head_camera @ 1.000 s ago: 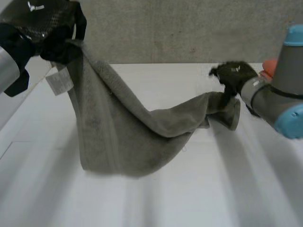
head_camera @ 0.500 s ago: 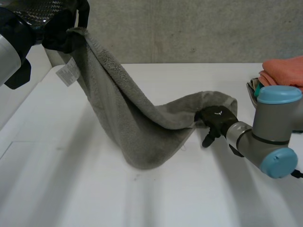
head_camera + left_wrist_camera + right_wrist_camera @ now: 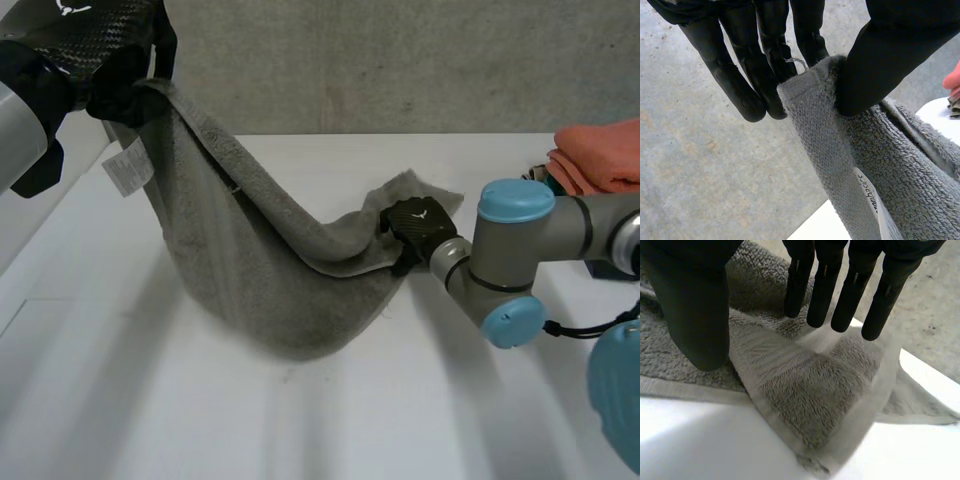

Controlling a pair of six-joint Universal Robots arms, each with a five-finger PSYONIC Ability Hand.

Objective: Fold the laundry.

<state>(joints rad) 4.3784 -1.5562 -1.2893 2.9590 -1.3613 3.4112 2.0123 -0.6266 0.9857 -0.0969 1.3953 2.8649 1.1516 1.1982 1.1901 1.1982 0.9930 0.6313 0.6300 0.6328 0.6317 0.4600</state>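
Note:
A grey towel (image 3: 250, 270) hangs from my left hand (image 3: 110, 60), which is raised at the table's far left; its belly sags onto the table (image 3: 300, 420). In the left wrist view the thumb (image 3: 875, 65) and fingers (image 3: 740, 85) pinch the towel's corner (image 3: 815, 95), with a white label (image 3: 875, 205) below. My right hand (image 3: 415, 225) sits low at the towel's other end, by the right edge. In the right wrist view its fingers (image 3: 825, 295) are straight over the hemmed edge of the towel (image 3: 815, 390), and the thumb (image 3: 695, 315) stands apart.
Folded orange cloth (image 3: 600, 150) lies at the table's far right, behind my right arm (image 3: 510, 260). A grey wall (image 3: 400, 60) runs behind the table. The table's left edge is under my left arm.
My right hand has slid left along the towel's low end, and its fingers have drawn in a little. The towel's right end has bunched nearer the middle. The left hand stays high on its corner.

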